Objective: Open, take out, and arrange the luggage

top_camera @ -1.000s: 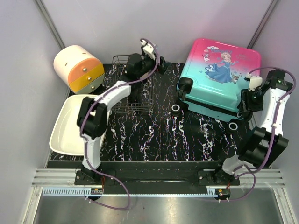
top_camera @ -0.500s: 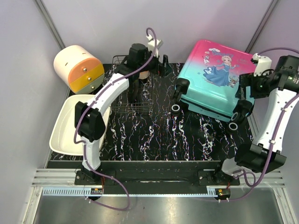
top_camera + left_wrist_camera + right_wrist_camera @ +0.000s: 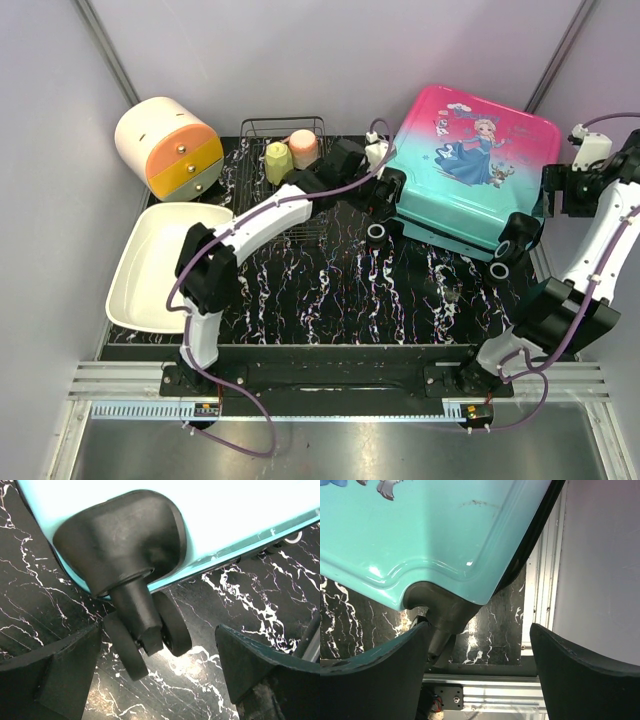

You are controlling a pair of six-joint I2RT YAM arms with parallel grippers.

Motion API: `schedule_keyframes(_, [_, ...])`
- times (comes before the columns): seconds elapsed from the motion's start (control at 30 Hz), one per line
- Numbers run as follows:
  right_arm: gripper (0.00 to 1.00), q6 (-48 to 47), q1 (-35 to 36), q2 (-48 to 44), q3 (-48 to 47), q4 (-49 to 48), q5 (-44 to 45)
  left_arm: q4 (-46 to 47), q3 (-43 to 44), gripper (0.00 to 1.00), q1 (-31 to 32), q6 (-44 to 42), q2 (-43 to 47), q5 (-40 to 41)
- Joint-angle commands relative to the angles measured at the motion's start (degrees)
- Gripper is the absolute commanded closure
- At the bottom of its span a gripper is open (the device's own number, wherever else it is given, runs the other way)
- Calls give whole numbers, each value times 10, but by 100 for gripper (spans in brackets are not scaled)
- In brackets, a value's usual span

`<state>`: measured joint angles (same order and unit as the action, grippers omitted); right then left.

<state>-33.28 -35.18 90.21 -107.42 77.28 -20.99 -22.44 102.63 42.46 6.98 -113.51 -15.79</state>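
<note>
Luggage (image 3: 470, 160) shut — left hand (image 3: 384, 182) wide at its corner wheel (image 3: 150, 635), right hand (image 3: 558, 190) wide beside its right edge.

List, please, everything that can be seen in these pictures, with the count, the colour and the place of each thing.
luggage: one, pink fading to teal, closed, far right of the table
drawer box: one, white and orange, far left corner
wire rack: one, dark, far middle
yellow cup: one, in the wire rack
pink cup: one, in the wire rack, beside the yellow cup
tray: one, white, left edge
table: one, black with white veins
left gripper: one, black, open, fingers on either side of a luggage wheel
right gripper: one, black, open, at the luggage's near right corner
</note>
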Motion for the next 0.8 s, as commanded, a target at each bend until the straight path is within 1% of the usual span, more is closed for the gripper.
schedule_keyframes(0.0, [12,-31,2,-33,24,-32,14,5,46,5,9,13,-18,62])
schedule_keyframes(0.07, [12,-36,1,-37,30,-36,18,-3,59,12,10,16,-33,77])
schedule_keyframes(0.1, [11,-37,1,-40,32,-36,22,-11,63,23,9,15,-36,90])
schedule_keyframes(0.13, [12,-37,2,-41,31,-36,24,-14,64,31,8,12,-38,94])
schedule_keyframes(0.2, [11,-38,1,-44,34,-35,24,-18,60,51,1,3,-37,94])
schedule_keyframes(0.23, [11,-39,1,-45,35,-36,24,-23,58,69,-2,0,-36,94])
schedule_keyframes(0.3, [11,-39,1,-48,38,-38,26,-50,58,81,-12,-22,-36,93])
schedule_keyframes(0.33, [11,-39,1,-50,40,-39,27,-58,57,91,-18,-29,-33,94])
schedule_keyframes(0.4, [11,-43,-1,-55,48,-42,25,-72,41,99,-40,-51,-25,93])
schedule_keyframes(0.5, [11,-53,-3,-64,63,-46,17,-73,17,100,-74,-107,-7,90])
schedule_keyframes(0.57, [11,-61,-3,-69,75,-46,8,-73,31,100,-97,-143,-9,86])
schedule_keyframes(0.63, [11,-70,-5,-75,82,-45,-6,-80,62,100,-108,-164,-34,78])
schedule_keyframes(0.67, [13,-81,-5,-77,89,-45,-9,-87,111,100,-112,-173,-47,76])
schedule_keyframes(0.7, [14,-85,-5,-78,93,-45,-10,-100,140,100,-113,-175,-61,72])
schedule_keyframes(0.73, [15,-89,-5,-77,96,-43,-9,-107,169,100,-113,-171,-90,68])
schedule_keyframes(0.77, [18,-91,-4,-75,99,-39,-7,-111,219,100,-113,-150,-104,66])
